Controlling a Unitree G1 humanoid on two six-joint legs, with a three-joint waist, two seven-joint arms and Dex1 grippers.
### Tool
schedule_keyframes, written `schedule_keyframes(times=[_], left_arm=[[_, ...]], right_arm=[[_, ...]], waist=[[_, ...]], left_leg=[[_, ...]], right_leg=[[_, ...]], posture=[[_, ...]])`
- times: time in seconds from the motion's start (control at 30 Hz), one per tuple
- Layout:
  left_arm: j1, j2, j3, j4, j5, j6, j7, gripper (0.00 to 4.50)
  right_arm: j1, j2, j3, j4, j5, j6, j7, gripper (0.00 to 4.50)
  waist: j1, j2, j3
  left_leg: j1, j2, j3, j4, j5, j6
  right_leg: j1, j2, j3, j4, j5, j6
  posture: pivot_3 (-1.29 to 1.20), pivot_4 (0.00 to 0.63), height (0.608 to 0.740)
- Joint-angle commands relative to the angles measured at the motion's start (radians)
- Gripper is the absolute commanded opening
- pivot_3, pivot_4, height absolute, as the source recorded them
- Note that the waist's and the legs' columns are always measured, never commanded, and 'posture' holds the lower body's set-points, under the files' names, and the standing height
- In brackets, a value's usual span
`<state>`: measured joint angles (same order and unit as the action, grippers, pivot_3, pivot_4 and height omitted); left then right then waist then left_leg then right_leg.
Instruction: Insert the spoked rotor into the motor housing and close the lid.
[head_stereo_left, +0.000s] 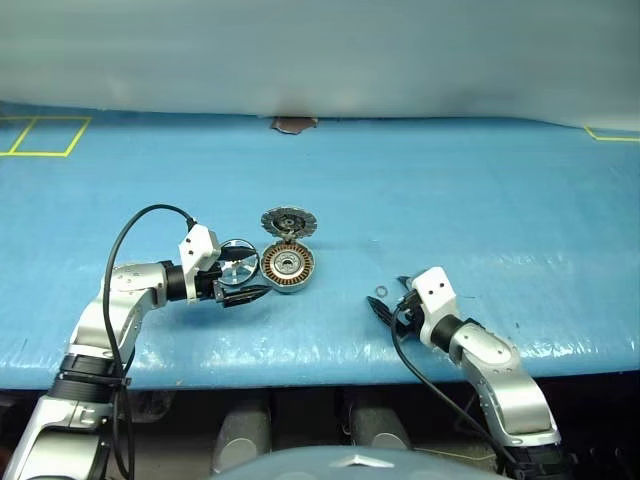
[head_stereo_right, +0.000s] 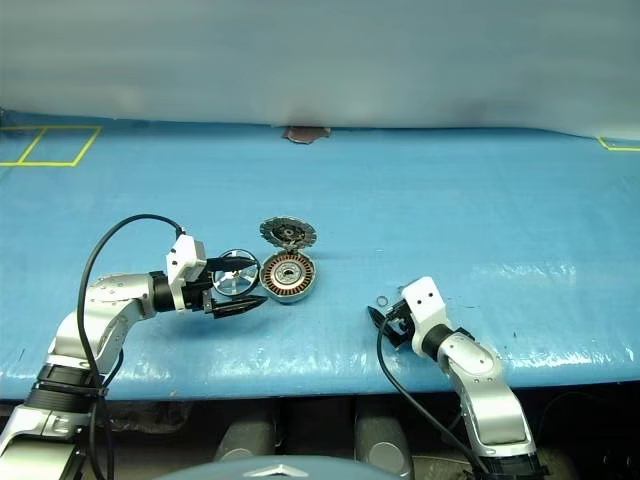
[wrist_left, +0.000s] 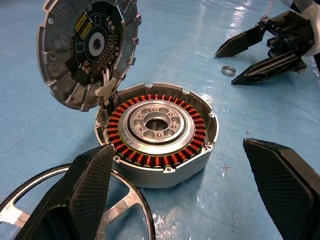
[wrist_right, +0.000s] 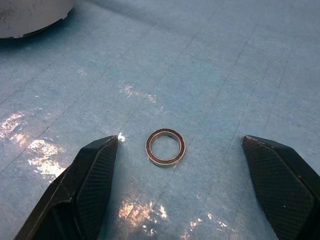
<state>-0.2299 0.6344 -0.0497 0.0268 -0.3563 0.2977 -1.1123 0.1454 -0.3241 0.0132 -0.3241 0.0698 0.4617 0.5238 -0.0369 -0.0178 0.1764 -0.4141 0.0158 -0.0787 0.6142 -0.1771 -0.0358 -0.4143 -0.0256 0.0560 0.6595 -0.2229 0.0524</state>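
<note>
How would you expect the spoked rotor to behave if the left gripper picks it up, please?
The spoked rotor looks like rigid polished metal, so probably stiff yet slippery between the fingers. Being round, it may roll if dropped on edge. Its open spokes suggest it is fairly light.

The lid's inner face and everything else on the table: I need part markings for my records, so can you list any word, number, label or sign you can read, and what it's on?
No text is readable in any view.
Lid: yellow patches on the dark circuit board inside it, print too small to read.
Motor housing: no marking visible.
Spoked rotor: none visible.
Small ring: none visible.
Table: yellow tape lines at the far corners, no lettering.
</note>
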Motion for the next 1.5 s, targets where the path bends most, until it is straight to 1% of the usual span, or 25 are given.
schedule_keyframes(times=[0.03, 0.33, 0.57, 0.7, 0.83, 0.9, 0.97, 1.1, 1.3, 1.43, 1.5], left_arm=[[-0.007, 0.008, 0.022, -0.026, -0.006, -0.015, 0.003, 4.50], [-0.012, 0.011, 0.023, -0.022, -0.003, -0.015, 0.006, 4.50], [0.003, 0.019, 0.030, -0.027, -0.009, -0.006, 0.006, 4.50], [0.016, 0.025, 0.035, -0.016, -0.003, -0.007, 0.014, 4.50], [0.020, 0.031, 0.042, -0.009, -0.005, -0.007, 0.018, 4.50], [0.019, 0.032, 0.043, -0.007, -0.004, -0.010, 0.021, 4.50], [0.017, 0.031, 0.050, -0.004, -0.005, -0.014, 0.026, 4.50], [0.018, 0.029, 0.055, -0.003, 0.004, -0.023, 0.036, 4.50], [0.024, 0.029, 0.058, -0.003, 0.001, -0.025, 0.040, 4.50], [0.021, 0.027, 0.058, 0.007, 0.005, -0.028, 0.045, 4.50], [0.021, 0.026, 0.057, 0.006, 0.006, -0.028, 0.048, 4.50]], right_arm=[[0.019, -0.012, -0.002, -0.006, 0.007, 0.005, -0.017, 3.60], [0.007, -0.015, 0.007, 0.008, 0.018, 0.034, -0.041, 0.74], [-0.036, -0.016, 0.032, -0.021, 0.009, 0.032, -0.063, 0.72], [-0.132, -0.006, 0.049, -0.117, 0.047, 0.061, -0.052, 0.72], [-0.233, 0.021, 0.101, -0.157, 0.079, 0.103, -0.034, 0.72], [-0.279, 0.025, 0.153, -0.159, 0.084, 0.122, -0.015, 0.72], [-0.332, 0.041, 0.213, -0.136, 0.091, 0.135, 0.006, 0.72], [-0.379, 0.064, 0.275, -0.059, 0.073, 0.132, 0.009, 0.72], [-0.426, 0.120, 0.319, 0.084, 0.075, 0.103, 0.011, 0.72], [-0.472, 0.150, 0.340, 0.211, 0.039, 0.070, -0.003, 0.72], [-0.488, 0.164, 0.343, 0.242, 0.035, 0.056, -0.003, 0.72]], waist=[[0.000, 0.000, 0.000], [0.000, 0.000, 0.000], [-0.001, 0.000, 0.000], [-0.004, 0.000, 0.000], [-0.004, 0.000, 0.000], [-0.001, 0.000, 0.000], [0.000, 0.000, 0.000], [-0.002, 0.000, 0.000], [-0.002, 0.000, 0.000], [-0.007, 0.000, 0.000], [-0.008, 0.000, 0.000]], left_leg=[[0.000, 0.000, 0.000, 0.000, 0.000, 0.000], [0.000, 0.000, 0.000, 0.001, 0.000, 0.000], [0.000, 0.001, 0.000, 0.001, 0.000, 0.000], [0.000, 0.001, 0.002, 0.001, 0.000, 0.000], [0.000, 0.002, 0.001, 0.000, 0.000, 0.000], [0.000, 0.002, 0.001, 0.000, 0.000, 0.000], [-0.001, 0.001, 0.000, 0.000, -0.001, 0.000], [-0.001, 0.001, 0.001, 0.000, -0.001, 0.001], [-0.001, 0.001, 0.001, 0.000, -0.001, 0.001], [-0.001, 0.001, 0.001, 0.000, -0.001, 0.001], [0.000, 0.001, 0.001, 0.000, -0.001, 0.001]], right_leg=[[0.000, 0.000, 0.000, 0.000, 0.000, 0.000], [0.000, 0.000, 0.000, 0.000, 0.000, 0.000], [0.000, 0.000, 0.000, 0.000, 0.000, 0.000], [-0.001, 0.000, 0.000, 0.000, 0.000, 0.000], [-0.001, 0.001, 0.000, 0.000, 0.000, 0.000], [-0.001, 0.001, 0.000, 0.000, 0.000, 0.000], [-0.001, 0.001, 0.000, 0.000, 0.000, 0.000], [-0.001, 0.001, 0.000, 0.000, 0.000, 0.000], [-0.001, 0.001, 0.000, 0.000, 0.000, 0.000], [-0.001, 0.001, 0.000, 0.000, 0.000, 0.000], [-0.001, 0.001, 0.000, 0.000, 0.000, 0.000]], posture=[[0.00, 0.150, 0.740], [0.00, 0.150, 0.740], [0.00, 0.150, 0.740], [0.00, 0.150, 0.740], [0.00, 0.150, 0.740], [0.00, 0.150, 0.740], [0.00, 0.150, 0.740], [0.00, 0.150, 0.740], [0.00, 0.150, 0.740], [0.00, 0.150, 0.740], [0.00, 0.150, 0.740]])
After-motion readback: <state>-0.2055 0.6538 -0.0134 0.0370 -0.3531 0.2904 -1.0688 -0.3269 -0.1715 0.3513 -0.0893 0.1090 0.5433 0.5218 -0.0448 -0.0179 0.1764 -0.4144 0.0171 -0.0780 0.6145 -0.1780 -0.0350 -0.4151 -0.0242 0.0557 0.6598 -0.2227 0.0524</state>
